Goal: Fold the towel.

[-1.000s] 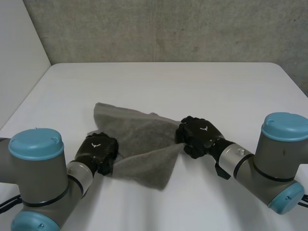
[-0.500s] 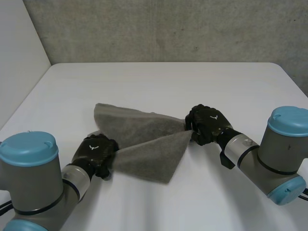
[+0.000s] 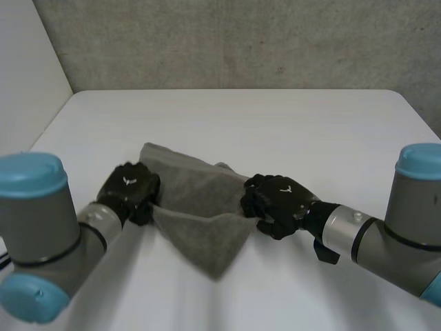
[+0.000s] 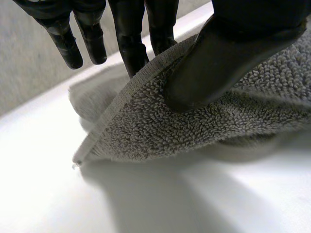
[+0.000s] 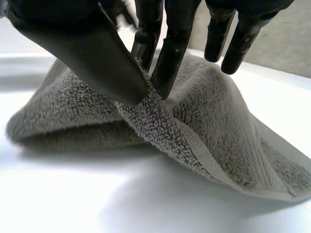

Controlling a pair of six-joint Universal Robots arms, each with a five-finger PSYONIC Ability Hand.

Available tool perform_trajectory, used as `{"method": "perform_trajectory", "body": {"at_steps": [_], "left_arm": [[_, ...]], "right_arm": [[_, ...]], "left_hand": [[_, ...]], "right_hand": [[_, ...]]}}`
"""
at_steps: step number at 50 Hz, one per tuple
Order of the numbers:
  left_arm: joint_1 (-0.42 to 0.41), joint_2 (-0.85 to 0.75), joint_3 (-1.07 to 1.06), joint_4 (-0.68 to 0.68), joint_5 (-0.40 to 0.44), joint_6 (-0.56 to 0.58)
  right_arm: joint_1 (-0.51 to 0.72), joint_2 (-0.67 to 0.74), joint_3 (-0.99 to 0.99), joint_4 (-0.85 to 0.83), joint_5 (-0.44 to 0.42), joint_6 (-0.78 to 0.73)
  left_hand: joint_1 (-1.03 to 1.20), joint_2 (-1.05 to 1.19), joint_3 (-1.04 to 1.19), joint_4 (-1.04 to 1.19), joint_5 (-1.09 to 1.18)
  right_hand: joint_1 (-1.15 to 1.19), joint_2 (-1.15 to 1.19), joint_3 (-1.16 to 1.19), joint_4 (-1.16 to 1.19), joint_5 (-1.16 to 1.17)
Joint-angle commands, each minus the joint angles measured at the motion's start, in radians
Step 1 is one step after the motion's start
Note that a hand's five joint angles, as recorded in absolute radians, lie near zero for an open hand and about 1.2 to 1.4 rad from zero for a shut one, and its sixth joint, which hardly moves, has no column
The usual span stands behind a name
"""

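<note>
The grey towel (image 3: 200,203) sits at the middle of the table (image 3: 289,131), near edge lifted. The left hand (image 3: 129,192) pinches it at nine o'clock, thumb against a finger; the right hand (image 3: 275,203) pinches it at three. I'd carry both corners level toward twelve, edge taut, landing them square.

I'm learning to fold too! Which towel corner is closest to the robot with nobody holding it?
The pointed corner of the towel, between the two hands. It is free, while the left hand and right hand each pinch the towel on either side of it.
</note>
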Motion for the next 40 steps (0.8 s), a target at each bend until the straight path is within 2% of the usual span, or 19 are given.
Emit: {"method": "perform_trajectory", "body": {"at_steps": [1,3,4,5,6,8,9,11,12,13,15,17,19,23,26,31,33,36,40], "left_arm": [[0.029,-0.088,0.256,-0.009,0.056,0.111],[0.031,-0.113,0.345,-0.008,0.058,0.122],[0.031,-0.113,0.346,-0.008,0.058,0.122],[0.030,-0.133,0.448,-0.006,0.059,0.133],[0.026,-0.145,0.538,0.009,0.058,0.139],[0.029,-0.142,0.618,0.044,0.058,0.131],[0.023,-0.132,0.680,0.093,0.056,0.125],[0.013,-0.118,0.712,0.157,0.058,0.131],[0.010,-0.086,0.717,0.228,0.056,0.127],[0.010,-0.086,0.717,0.228,0.056,0.127],[0.005,-0.035,0.708,0.285,0.055,0.127],[0.005,0.076,0.644,0.355,0.058,0.124],[0.010,0.113,0.592,0.360,0.071,0.122],[0.013,0.149,0.440,0.353,0.140,0.122],[0.016,0.149,0.375,0.343,0.154,0.124],[0.060,0.151,0.119,0.319,0.199,0.140],[0.082,0.138,-0.031,0.320,0.246,0.146],[0.077,0.123,-0.089,0.322,0.269,0.147],[0.043,0.005,-0.154,0.314,0.279,0.153]], "right_arm": [[-0.001,0.086,-0.278,0.163,0.004,-0.252],[0.011,0.126,-0.489,0.156,0.043,-0.274],[0.011,0.126,-0.490,0.156,0.043,-0.274],[0.016,0.134,-0.601,0.125,0.082,-0.269],[0.016,0.134,-0.602,0.125,0.083,-0.269],[0.021,0.125,-0.735,-0.024,0.180,-0.238],[0.021,0.125,-0.735,-0.025,0.181,-0.238],[0.037,0.044,-0.731,-0.260,0.314,-0.147],[0.037,0.043,-0.731,-0.262,0.314,-0.146],[0.042,-0.027,-0.705,-0.354,0.363,-0.081],[0.037,-0.099,-0.667,-0.395,0.366,-0.021],[0.031,-0.148,-0.635,-0.386,0.343,0.039],[0.024,-0.182,-0.567,-0.349,0.259,0.119],[0.021,-0.210,-0.488,-0.295,0.182,0.119],[0.014,-0.236,-0.385,-0.260,0.123,0.078],[-0.022,-0.244,-0.198,-0.234,0.040,-0.063],[-0.033,-0.236,-0.081,-0.197,-0.008,-0.182],[-0.033,-0.210,0.008,-0.162,-0.014,-0.287],[-0.033,-0.144,0.061,-0.137,-0.009,-0.376]], "left_hand": [[0.086,0.094,-0.043,-0.050,0.070],[0.086,0.094,-0.043,-0.050,0.070],[0.086,0.094,-0.043,-0.050,0.070],[0.086,0.094,-0.043,-0.050,0.070],[0.086,0.094,-0.043,-0.050,0.070],[0.086,0.094,-0.043,-0.050,0.070],[0.086,0.094,-0.043,-0.050,0.070],[0.086,0.094,-0.043,-0.050,0.070],[0.086,0.094,-0.043,-0.050,0.070],[0.086,0.094,-0.043,-0.050,0.070],[0.086,0.094,-0.043,-0.050,0.070],[0.086,0.094,-0.043,-0.050,0.070],[0.086,0.094,-0.043,-0.050,0.070],[0.086,0.094,-0.043,-0.050,0.070],[0.086,0.094,-0.043,-0.050,0.070],[0.086,0.094,-0.043,-0.050,0.070],[0.086,0.094,-0.043,-0.050,0.070],[0.086,0.094,-0.043,-0.050,0.070],[0.086,0.094,-0.043,-0.050,0.070]], "right_hand": [[0.093,0.101,-0.007,-0.060,0.069],[0.093,0.101,-0.007,-0.060,0.069],[0.093,0.101,-0.007,-0.060,0.069],[0.093,0.101,-0.007,-0.060,0.069],[0.093,0.101,-0.007,-0.060,0.069],[0.093,0.101,-0.007,-0.060,0.069],[0.093,0.101,-0.007,-0.060,0.069],[0.093,0.101,-0.007,-0.060,0.069],[0.093,0.101,-0.007,-0.060,0.069],[0.093,0.101,-0.007,-0.060,0.069],[0.093,0.101,-0.007,-0.060,0.069],[0.093,0.101,-0.007,-0.060,0.069],[0.093,0.101,-0.007,-0.060,0.069],[0.093,0.101,-0.007,-0.060,0.069],[0.093,0.101,-0.007,-0.060,0.069],[0.093,0.101,-0.007,-0.060,0.069],[0.093,0.101,-0.007,-0.060,0.069],[0.093,0.101,-0.007,-0.060,0.069],[0.093,0.101,-0.007,-0.060,0.069]]}}
